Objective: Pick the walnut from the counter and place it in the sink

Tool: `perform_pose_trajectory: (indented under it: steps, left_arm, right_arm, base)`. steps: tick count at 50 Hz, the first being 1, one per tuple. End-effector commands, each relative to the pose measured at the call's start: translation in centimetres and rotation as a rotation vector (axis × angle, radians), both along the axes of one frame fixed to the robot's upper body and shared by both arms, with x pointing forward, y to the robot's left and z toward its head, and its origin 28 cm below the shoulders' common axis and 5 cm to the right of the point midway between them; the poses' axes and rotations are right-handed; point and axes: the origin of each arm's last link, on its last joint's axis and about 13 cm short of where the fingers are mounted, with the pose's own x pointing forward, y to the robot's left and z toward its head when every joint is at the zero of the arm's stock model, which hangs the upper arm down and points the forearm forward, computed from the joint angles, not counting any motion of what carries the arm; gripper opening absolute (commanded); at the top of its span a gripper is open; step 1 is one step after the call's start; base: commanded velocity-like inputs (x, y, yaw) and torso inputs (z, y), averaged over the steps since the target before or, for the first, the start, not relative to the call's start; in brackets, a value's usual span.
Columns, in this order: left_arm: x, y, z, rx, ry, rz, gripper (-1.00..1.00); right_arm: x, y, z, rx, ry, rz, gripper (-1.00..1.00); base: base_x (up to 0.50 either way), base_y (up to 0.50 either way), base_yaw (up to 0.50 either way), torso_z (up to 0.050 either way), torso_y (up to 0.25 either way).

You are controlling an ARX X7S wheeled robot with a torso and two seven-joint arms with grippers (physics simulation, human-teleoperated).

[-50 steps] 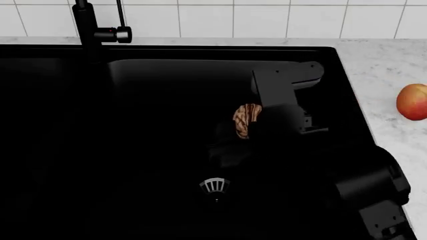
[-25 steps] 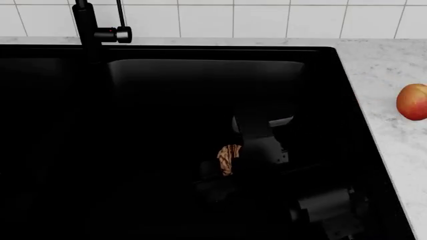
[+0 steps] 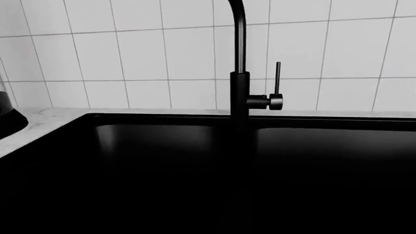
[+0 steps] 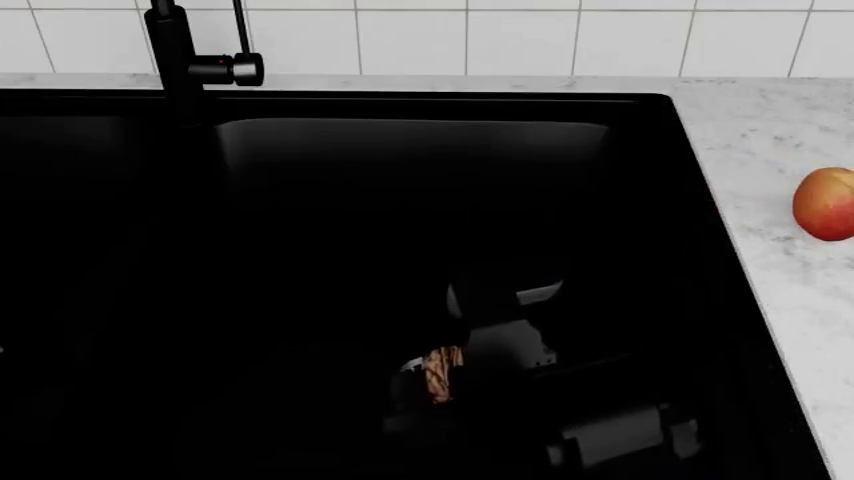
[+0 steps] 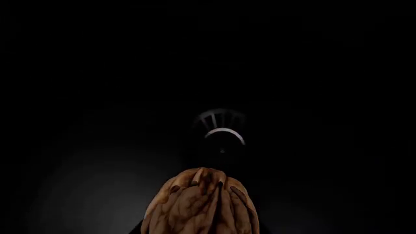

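Black basin, left wrist view: the sink [image 3: 162,161] fills the lower frame, with the black faucet [image 3: 240,73] rising at its back rim before white wall tiles [image 3: 143,53].
Worktop, left wrist view: a strip of pale marble worktop [image 3: 39,122] edges the sink; the left hand itself does not show.
Head view, sink: the right basin of the sink [image 4: 400,160] lies dark, the faucet [image 4: 180,55] at its far rim.
Head view, walnut: the walnut [image 4: 441,375] sits low inside the basin, clamped by the right hand [image 4: 447,385], whose dark fingers close on it.
Head view, worktop: the marble worktop [image 4: 787,120] carries a red-orange peach [image 4: 825,204], well apart from the walnut.
Right wrist view, walnut: the wrinkled brown walnut [image 5: 201,204] is held close to the camera.
Right wrist view, drain: a silver drain strainer [image 5: 221,129] lies on the basin floor beyond the walnut; whether the nut touches the floor cannot be told.
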Motion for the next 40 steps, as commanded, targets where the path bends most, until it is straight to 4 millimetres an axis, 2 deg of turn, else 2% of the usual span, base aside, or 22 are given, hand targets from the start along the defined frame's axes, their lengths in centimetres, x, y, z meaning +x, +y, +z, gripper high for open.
perform_pose_trajectory:
  steps: [1,13,14,27,40]
  left_arm:
    - [0.0,0.1,-0.1,-0.004,0.002,0.003,1.00]
    - [0.1,0.2,-0.2,-0.007,0.004,0.005,1.00]
    - [0.1,0.2,-0.2,-0.007,0.004,0.005,1.00]
    - [0.1,0.1,-0.2,-0.006,0.004,0.003,1.00]
    - [0.1,0.2,-0.2,-0.011,0.001,0.002,1.00]
  right_arm:
    - [-0.1,0.0,-0.5,-0.010,0.029,0.028,-1.00]
    - [0.0,0.0,-0.5,-0.012,0.021,0.028,-1.00]
    - [0.0,0.0,-0.4,-0.015,0.018,0.028,1.00]
    - [0.1,-0.1,-0.2,0.000,0.011,0.026,1.00]
    - [0.3,-0.2,1.5,0.020,-0.039,0.023,1.00]
  base:
    - [0.00,0.00,0.00,0.000,0.000]
    - [0.00,0.00,0.00,0.000,0.000]
    - [0.00,0.00,0.00,0.000,0.000]
    - [0.00,0.00,0.00,0.000,0.000]
    - [0.00,0.00,0.00,0.000,0.000]
